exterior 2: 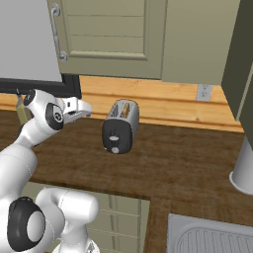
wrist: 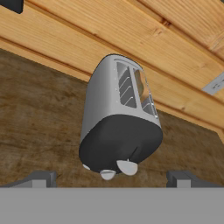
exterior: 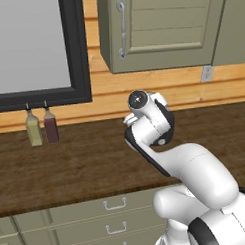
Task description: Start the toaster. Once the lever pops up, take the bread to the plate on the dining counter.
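My end effector [wrist: 109, 177] hovering wide, empty, just short of toaster [exterior 2: 120, 126] on bench [exterior 2: 188, 163]. Bread [exterior 2: 126, 109] sitting in slot. Lever [wrist: 127, 166] unpressed; toasting, carrying to plate all pending.

The gripper [wrist: 109, 178] hung with its jaws spread wide just in front of the toaster's [exterior 2: 119, 126] black end panel, nothing between them. Bare dark table [exterior 2: 188, 168] lay open on every side of the toaster — left, right and in front. Behind it the wooden wall [exterior 2: 163, 101] closed off the back, and the green cabinet [exterior 2: 123, 34] hung above, limiting headroom. Far left, two bottles [exterior: 42, 128] stood against the wall, close together. To the right, a pale cylinder [exterior 2: 243, 170] and the sink [exterior 2: 212, 237] edged the table.
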Available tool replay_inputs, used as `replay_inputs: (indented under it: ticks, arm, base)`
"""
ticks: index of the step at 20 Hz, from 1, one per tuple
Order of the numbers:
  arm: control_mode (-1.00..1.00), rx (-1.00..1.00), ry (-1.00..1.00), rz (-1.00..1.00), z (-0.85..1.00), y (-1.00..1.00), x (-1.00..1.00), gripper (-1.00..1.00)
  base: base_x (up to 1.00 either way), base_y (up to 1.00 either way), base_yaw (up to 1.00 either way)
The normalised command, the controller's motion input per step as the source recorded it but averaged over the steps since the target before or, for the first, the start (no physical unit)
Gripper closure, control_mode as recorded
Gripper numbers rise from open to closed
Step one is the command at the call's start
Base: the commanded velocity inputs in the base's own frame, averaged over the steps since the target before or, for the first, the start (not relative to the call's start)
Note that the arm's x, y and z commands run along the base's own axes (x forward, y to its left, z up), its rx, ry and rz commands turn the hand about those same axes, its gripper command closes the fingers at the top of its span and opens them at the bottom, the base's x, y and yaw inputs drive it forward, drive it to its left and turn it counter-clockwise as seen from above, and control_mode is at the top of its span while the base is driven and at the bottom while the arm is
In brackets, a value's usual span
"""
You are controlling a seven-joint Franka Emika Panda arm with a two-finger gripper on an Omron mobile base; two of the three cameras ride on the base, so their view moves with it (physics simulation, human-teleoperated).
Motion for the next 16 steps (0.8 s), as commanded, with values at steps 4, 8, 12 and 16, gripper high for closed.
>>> replay_inputs:
  ticks: [4,8,12,16]
  arm:
    - [-1.00,0.00,0.00,0.00,0.00,0.00,0.00,-1.00]
    - [-1.00,0.00,0.00,0.00,0.00,0.00,0.00,-1.00]
    - [-1.00,0.00,0.00,0.00,0.00,0.00,0.00,-1.00]
    - [-1.00,0.00,0.00,0.00,0.00,0.00,0.00,-1.00]
  base:
    - [0.00,0.00,0.00]
    - [0.00,0.00,0.00]
    - [0.00,0.00,0.00]
    - [0.00,0.00,0.00]
